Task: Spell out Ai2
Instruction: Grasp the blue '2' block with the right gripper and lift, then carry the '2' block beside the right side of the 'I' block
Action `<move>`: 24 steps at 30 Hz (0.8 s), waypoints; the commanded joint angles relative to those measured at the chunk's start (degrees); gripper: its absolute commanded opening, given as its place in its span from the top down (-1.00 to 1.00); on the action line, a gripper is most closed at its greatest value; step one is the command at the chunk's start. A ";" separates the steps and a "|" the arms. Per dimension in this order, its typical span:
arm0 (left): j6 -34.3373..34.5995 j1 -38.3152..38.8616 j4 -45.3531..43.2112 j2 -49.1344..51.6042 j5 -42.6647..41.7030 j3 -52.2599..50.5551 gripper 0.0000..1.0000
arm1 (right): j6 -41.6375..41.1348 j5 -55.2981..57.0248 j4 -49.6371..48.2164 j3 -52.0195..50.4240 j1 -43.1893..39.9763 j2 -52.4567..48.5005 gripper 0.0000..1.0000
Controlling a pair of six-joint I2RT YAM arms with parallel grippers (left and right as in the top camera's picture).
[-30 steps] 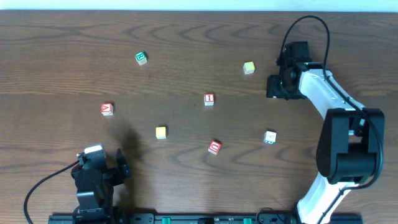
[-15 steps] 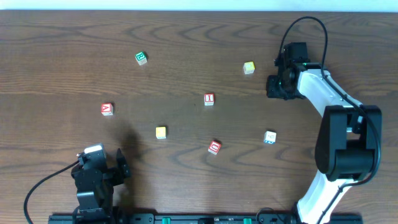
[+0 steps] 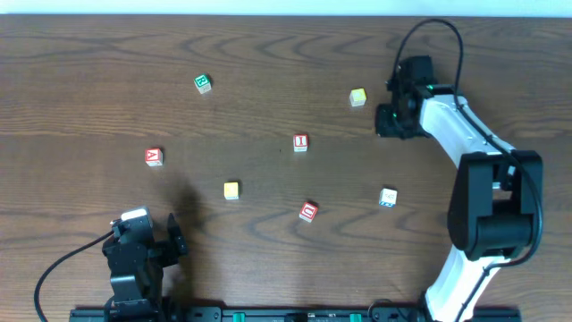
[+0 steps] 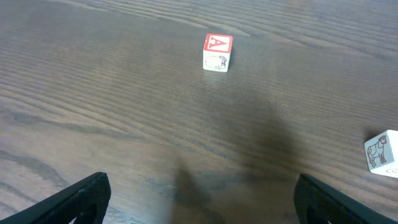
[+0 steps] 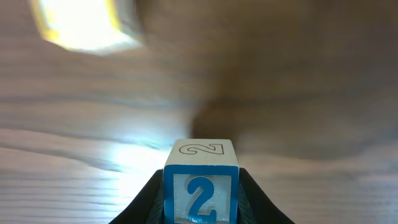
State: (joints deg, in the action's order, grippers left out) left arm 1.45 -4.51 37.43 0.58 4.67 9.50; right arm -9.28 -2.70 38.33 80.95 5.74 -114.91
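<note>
My right gripper is shut on the blue "2" block and holds it above the table at the back right; the block is hidden under the gripper in the overhead view. The red "A" block lies at the left and shows in the left wrist view. The red "I" block lies at the middle. My left gripper is open and empty near the front left edge, its fingertips apart in the left wrist view.
A green block lies at the back left. A yellow block sits just left of my right gripper, blurred in the right wrist view. Another yellow block, a red block and a white block lie nearer the front.
My right gripper has moved left and slightly toward the back with the "2" block, closer to the yellow block. The left arm has not moved.
</note>
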 commanded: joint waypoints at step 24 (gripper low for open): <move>-0.20 -0.35 0.09 -0.33 0.33 -0.48 -0.91 | -28.65 11.26 7.61 10.93 24.72 -3.39 0.97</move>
State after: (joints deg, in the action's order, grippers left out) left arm 1.45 -4.51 37.43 0.58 4.67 9.50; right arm -34.79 4.78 45.28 91.09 30.26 -118.26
